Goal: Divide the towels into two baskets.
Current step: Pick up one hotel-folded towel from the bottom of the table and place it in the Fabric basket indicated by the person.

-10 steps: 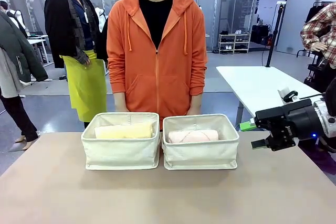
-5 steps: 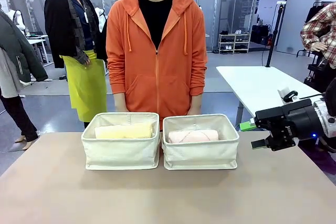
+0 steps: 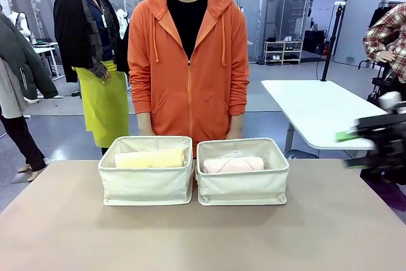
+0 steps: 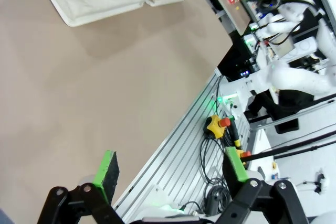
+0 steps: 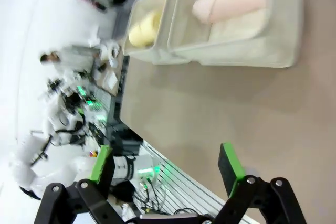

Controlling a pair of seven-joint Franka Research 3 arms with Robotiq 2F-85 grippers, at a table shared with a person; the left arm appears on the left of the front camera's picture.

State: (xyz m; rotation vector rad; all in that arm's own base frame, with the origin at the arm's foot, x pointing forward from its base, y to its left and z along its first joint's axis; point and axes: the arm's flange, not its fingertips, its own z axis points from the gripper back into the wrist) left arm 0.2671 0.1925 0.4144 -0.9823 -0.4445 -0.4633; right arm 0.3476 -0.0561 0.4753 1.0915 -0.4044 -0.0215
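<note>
With both claws spread and empty, the right claw is pulling away past the table's edge, leaving the pale yellow rolled terry towel and pale pink one lying in separate cream canvas baskets, suggesting sorting is wrapping up.
</note>
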